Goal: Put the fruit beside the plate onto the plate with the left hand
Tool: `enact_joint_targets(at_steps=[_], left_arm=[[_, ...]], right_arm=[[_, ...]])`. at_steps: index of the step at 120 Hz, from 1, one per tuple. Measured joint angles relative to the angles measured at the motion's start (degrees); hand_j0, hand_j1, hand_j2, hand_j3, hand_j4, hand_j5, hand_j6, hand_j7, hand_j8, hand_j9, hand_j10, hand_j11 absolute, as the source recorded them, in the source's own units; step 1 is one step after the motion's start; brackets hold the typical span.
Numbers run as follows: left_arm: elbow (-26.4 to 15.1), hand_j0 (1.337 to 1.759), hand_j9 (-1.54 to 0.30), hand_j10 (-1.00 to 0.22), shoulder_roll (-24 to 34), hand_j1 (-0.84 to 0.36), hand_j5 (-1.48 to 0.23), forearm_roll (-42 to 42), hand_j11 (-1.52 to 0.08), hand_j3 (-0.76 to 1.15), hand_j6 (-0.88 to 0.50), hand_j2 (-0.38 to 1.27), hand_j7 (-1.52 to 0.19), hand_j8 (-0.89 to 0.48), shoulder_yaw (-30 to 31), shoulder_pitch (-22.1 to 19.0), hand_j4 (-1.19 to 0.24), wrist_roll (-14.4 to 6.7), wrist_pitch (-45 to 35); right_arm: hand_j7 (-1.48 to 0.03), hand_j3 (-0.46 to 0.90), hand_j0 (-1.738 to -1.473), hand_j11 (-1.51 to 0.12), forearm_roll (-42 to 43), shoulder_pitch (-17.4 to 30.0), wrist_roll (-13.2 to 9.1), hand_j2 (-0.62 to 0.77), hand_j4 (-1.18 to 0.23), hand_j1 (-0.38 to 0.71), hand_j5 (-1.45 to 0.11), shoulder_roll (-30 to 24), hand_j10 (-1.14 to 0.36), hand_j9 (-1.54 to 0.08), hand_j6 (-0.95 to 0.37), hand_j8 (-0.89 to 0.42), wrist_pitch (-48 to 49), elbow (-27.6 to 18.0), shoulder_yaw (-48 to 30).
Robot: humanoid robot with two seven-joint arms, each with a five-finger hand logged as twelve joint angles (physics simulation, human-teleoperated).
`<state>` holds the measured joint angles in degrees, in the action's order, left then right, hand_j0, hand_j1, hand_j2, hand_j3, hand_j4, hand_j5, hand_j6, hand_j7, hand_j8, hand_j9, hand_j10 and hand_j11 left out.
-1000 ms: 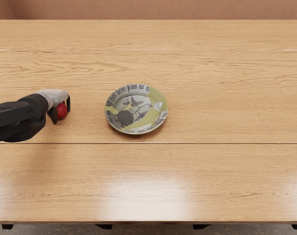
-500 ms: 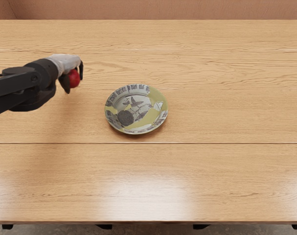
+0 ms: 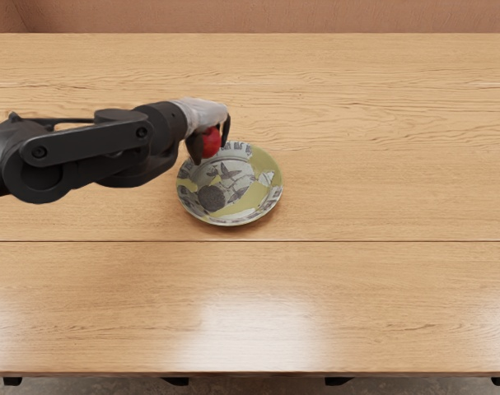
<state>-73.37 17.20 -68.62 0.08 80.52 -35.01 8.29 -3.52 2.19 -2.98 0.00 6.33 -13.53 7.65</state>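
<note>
The left robot hand (image 3: 202,120) pinches a small red fruit (image 3: 210,142) just above the far-left rim of the plate (image 3: 262,196) on a wooden counter (image 3: 381,280). Let go here, it could hit the rim and roll off.

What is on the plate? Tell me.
Only its printed pattern shows on the plate. The left hand holds the red fruit at its upper-left rim, covering that edge; contact cannot be judged.

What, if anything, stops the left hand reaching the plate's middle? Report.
Likely nothing, so yes: the left hand, shut on the fruit, hovers at the upper-left rim of the plate, and no object shows between it and the middle.
</note>
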Motion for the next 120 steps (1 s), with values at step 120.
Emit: enact_joint_targets(at_steps=[120], left_arm=[[-1.06, 1.65, -0.6, -0.43, -1.47, -0.04, -0.6, 4.92, -0.62, 0.0, -0.22, 0.14, -0.59, -0.22, -1.12, -3.36, -0.4, 0.01, 4.68]], right_arm=[[-0.02, 0.0, -1.658, -0.02, 0.0, 0.0, 0.0, 0.0, -0.01, -0.33, -0.02, 0.0, -0.01, -0.02, -0.01, -0.01, 0.0, 0.0, 0.0]])
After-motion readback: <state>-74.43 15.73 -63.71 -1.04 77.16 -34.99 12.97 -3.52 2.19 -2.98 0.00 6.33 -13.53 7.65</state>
